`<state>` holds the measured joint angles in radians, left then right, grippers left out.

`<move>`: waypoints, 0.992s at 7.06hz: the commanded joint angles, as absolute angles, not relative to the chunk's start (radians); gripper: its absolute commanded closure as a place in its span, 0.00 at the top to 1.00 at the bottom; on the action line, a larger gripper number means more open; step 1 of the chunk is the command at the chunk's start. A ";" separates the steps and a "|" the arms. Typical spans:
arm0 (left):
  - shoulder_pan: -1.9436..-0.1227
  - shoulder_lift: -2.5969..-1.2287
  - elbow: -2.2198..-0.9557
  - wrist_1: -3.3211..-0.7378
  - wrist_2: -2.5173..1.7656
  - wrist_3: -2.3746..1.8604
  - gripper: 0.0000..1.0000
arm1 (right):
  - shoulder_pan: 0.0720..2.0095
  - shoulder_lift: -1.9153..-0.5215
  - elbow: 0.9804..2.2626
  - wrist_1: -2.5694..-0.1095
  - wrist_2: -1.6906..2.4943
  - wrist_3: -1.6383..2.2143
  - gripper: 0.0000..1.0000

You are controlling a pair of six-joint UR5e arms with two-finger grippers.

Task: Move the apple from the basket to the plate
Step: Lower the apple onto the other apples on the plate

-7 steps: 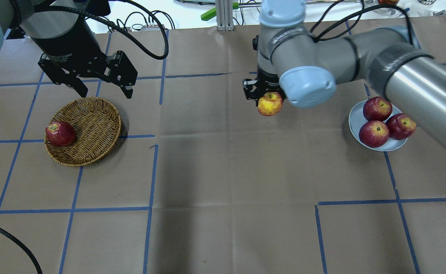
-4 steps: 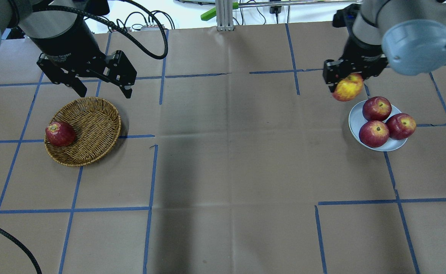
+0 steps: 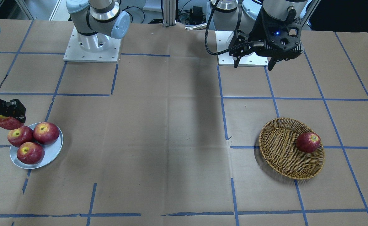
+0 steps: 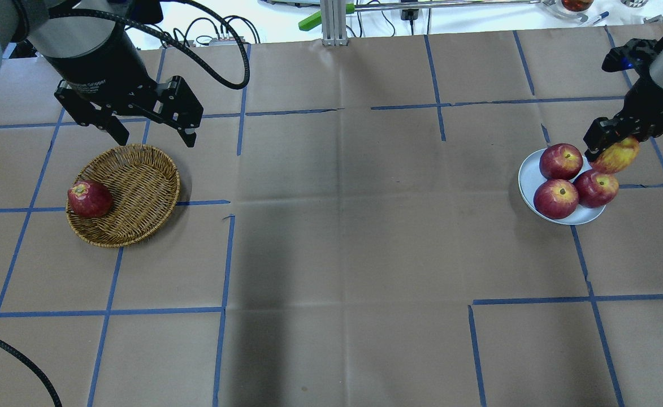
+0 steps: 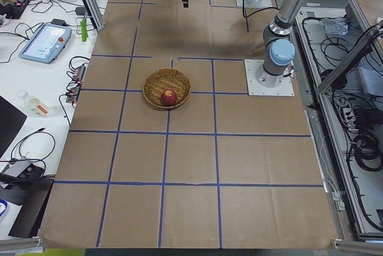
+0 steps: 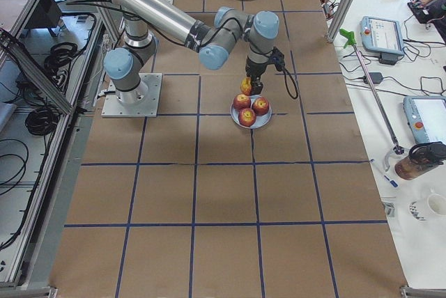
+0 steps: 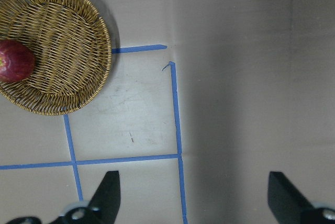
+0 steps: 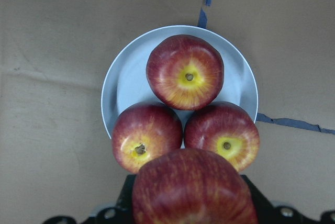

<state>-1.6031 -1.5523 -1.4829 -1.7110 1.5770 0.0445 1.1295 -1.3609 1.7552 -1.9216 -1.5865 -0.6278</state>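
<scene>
My right gripper (image 4: 609,148) is shut on the streaky orange-red apple (image 4: 618,156) and holds it just above the far right edge of the pale blue-grey plate (image 4: 528,180). In the right wrist view the apple (image 8: 193,190) fills the bottom, with the plate (image 8: 125,85) above it in the picture. Three dark-red apples (image 4: 560,161) sit close together on the plate. My left gripper (image 4: 156,135) is open and empty, hovering behind the wicker basket (image 4: 136,192). The basket holds one dark-red apple (image 4: 89,198) at its left rim.
Brown paper with blue tape lines covers the table (image 4: 331,254). An aluminium post (image 4: 334,22) and cables stand at the far edge. The plate lies near the table's right end and the basket near its left.
My right arm has carried the apple from the table's middle rightwards to just over the plate's far right edge. My left arm has not moved.
</scene>
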 commanded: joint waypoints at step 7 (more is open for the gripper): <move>-1.603 -1.549 -1.483 -1.718 1.580 0.043 0.99 | 1.127 -1.256 1.793 -2.052 -1.551 -0.630 0.68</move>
